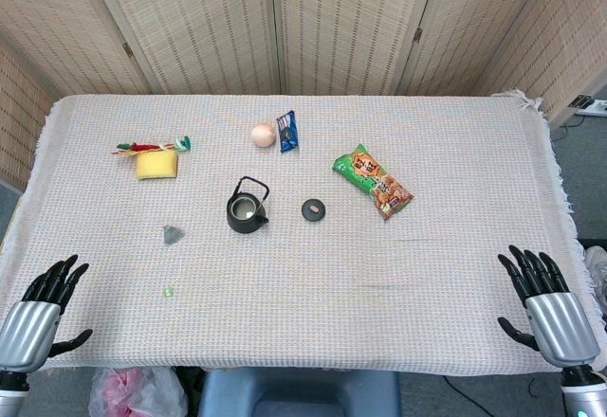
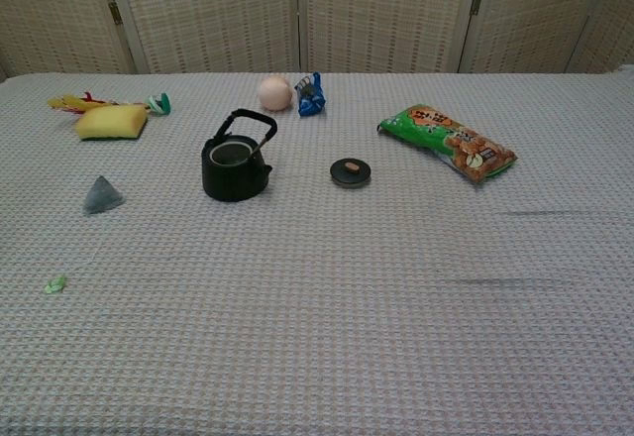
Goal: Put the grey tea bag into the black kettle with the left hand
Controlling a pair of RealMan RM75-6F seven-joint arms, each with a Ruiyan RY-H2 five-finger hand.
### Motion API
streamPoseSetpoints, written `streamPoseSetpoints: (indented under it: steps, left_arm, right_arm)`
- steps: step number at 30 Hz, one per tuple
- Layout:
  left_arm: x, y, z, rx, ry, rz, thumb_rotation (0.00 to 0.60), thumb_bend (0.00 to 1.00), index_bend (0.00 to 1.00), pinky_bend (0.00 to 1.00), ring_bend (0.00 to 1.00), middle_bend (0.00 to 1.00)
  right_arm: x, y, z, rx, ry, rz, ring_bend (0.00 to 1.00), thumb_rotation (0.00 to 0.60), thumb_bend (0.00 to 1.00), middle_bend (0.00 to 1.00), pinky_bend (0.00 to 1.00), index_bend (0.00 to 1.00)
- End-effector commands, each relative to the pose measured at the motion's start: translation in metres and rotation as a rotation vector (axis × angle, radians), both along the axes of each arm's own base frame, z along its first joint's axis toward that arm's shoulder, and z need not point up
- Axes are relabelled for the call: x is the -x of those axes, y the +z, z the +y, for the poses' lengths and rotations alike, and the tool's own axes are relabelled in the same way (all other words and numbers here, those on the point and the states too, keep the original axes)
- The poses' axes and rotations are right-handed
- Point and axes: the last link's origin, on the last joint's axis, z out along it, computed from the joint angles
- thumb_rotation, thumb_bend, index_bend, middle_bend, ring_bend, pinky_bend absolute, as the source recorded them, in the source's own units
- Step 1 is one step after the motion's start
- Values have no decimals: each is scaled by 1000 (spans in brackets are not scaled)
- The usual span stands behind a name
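Observation:
The grey tea bag, a small pyramid, lies on the cloth left of the black kettle. The kettle stands upright with its top open and handle raised. Its round lid rests on the cloth to the right of it. My left hand hovers at the near left corner of the table, fingers spread, holding nothing, well short of the tea bag. My right hand sits at the near right corner, fingers also spread and empty. Neither hand shows in the chest view.
A yellow sponge and a red-and-green item lie at the far left. A peach ball, a blue packet and a green snack bag lie behind and right of the kettle. A small green scrap lies near the tea bag.

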Motion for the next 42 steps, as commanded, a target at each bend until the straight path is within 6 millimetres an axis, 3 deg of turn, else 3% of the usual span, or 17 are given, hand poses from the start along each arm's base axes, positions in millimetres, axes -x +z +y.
streamPoseSetpoints:
  steps: [1, 7, 10, 11, 12, 13, 15, 16, 18, 21, 32, 42]
  left_arm:
    - [1, -1, 0, 4, 8, 2, 600, 175, 0, 175, 0, 0]
    - [-6, -6, 1, 28, -18, -13, 600, 175, 0, 184, 0, 0]
    - [-13, -7, 4, 28, -71, -23, 600, 175, 2, 290, 31, 24]
    - [-15, -7, 6, 19, -85, -25, 600, 175, 12, 373, 107, 111]
    - [-18, -7, 10, 6, -107, -24, 600, 175, 33, 475, 234, 276]
    - [-20, -8, 13, -2, -123, -24, 600, 175, 76, 622, 420, 520]
    - [-31, -11, 26, 1, -192, -84, 600, 175, 221, 897, 777, 911]
    - [-32, -13, 30, 11, -203, -100, 600, 175, 302, 978, 893, 996]
    - [-34, -17, 39, 63, -215, -92, 600, 175, 425, 1000, 977, 1000]
    - [-41, -25, 53, 101, -242, -97, 600, 175, 484, 1000, 991, 1000]
    - [-54, -56, 98, 261, -198, -50, 600, 243, 501, 1000, 992, 1000]
    - [-43, -81, 115, 347, -155, -21, 600, 331, 496, 1000, 992, 1000]
  right_arm:
    - [1, -1, -3, -7, -5, 4, 0, 600, 116, 0, 0, 0]
    - [1, -1, -3, -21, -5, 2, 0, 600, 116, 0, 0, 0]
    - [2, 2, 0, -14, -4, -7, 0, 600, 116, 0, 0, 0]
    - [1, 3, 0, -12, -1, -11, 0, 600, 116, 0, 0, 0]
    - [1, 3, 1, -9, 3, -15, 0, 600, 116, 0, 0, 0]
    - [0, 4, 1, -4, 9, -17, 0, 600, 116, 0, 0, 0]
    - [0, 4, 1, -2, 8, -17, 0, 600, 116, 0, 0, 0]
    - [0, 3, 1, -6, 6, -16, 0, 600, 116, 0, 0, 0]
    - [0, 1, 1, -16, 8, -9, 0, 600, 116, 0, 0, 0]
    - [-1, -1, 1, -25, 13, -5, 0, 600, 117, 0, 0, 0]
    - [0, -2, -3, -18, 2, 5, 0, 600, 116, 0, 0, 0]
    - [3, -3, -9, -13, -21, 13, 0, 600, 118, 0, 0, 0]
